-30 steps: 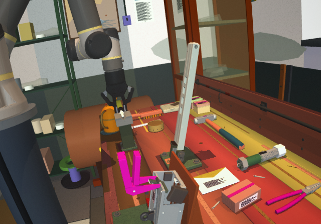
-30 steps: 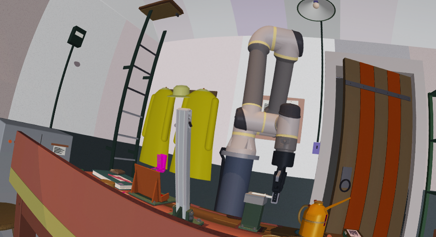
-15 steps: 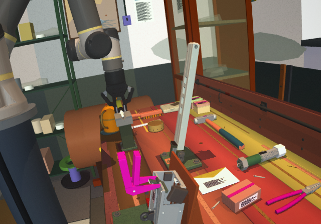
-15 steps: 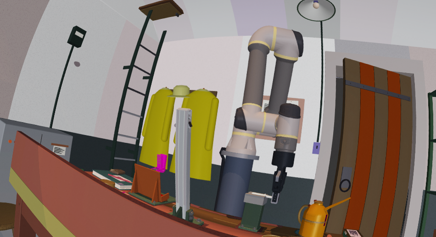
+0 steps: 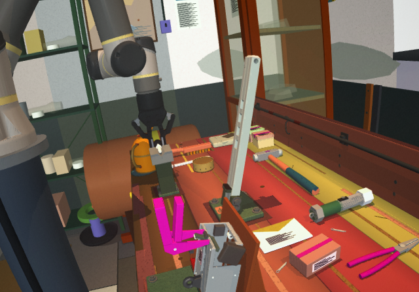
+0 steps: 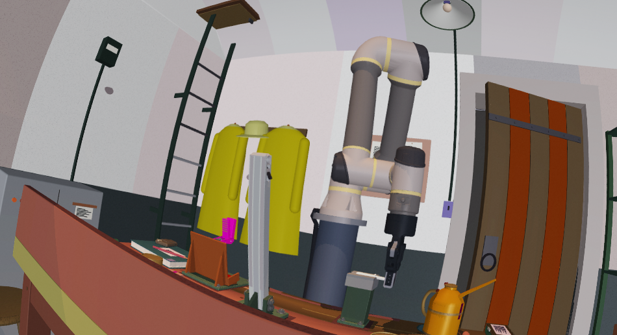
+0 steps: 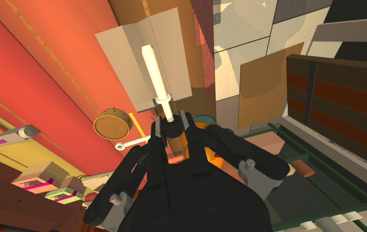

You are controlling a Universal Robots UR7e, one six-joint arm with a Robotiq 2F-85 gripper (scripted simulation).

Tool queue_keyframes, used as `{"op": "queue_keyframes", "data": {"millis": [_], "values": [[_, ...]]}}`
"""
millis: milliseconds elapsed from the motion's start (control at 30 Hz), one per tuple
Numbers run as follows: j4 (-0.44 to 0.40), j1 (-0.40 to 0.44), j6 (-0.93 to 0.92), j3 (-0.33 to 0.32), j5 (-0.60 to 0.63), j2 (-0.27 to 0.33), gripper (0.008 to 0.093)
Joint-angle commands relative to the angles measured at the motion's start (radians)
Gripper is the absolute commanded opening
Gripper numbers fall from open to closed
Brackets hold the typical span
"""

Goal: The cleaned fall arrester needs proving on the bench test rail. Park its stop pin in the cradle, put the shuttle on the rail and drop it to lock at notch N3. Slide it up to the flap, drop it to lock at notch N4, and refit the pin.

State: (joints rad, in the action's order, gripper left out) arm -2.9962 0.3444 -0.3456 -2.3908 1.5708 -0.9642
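Observation:
The white stop pin [image 7: 156,80] lies along the groove of the pale cradle [image 7: 145,57], and my gripper [image 7: 169,124] is closed on its dark knob [image 7: 173,129]. The cradle [image 5: 161,153] tops a green post [image 5: 167,177] at the bench's left end. My gripper [image 5: 156,139] hangs just behind it. The grey test rail [image 5: 242,123] leans upright in a green base [image 5: 237,207] at mid bench. The grey shuttle [image 5: 218,255] sits near the front edge, against a brown stand [image 5: 243,245]. In the second side camera my gripper [image 6: 390,277] stands at the cradle's [image 6: 364,280] right end.
An orange oil can [image 5: 142,155] stands right behind the cradle, beside a brown drum [image 5: 108,177]. A round tin [image 5: 203,163] and a small spanner [image 7: 132,142] lie close by. A magenta bracket [image 5: 176,224], a hammer [image 5: 287,170], boxes and pliers [image 5: 382,256] lie across the bench.

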Motion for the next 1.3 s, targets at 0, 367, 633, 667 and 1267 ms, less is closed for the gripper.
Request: {"op": "queue_keyframes", "data": {"millis": [0, 367, 633, 667, 1267], "values": [[-0.001, 0.0, 0.0, 0.0, 0.0, -0.001, 0.0305], [-0.001, 0.0, 0.0, 0.0, 0.0, -0.001, 0.0525], [-0.001, 0.0, 0.0, 0.0, 0.0, -0.001, 0.053], [-0.001, 0.0, 0.0, 0.0, 0.0, -0.001, 0.053], [0.119, 0.0, 0.0, -0.006, 0.0, -0.129, 0.053]]}}
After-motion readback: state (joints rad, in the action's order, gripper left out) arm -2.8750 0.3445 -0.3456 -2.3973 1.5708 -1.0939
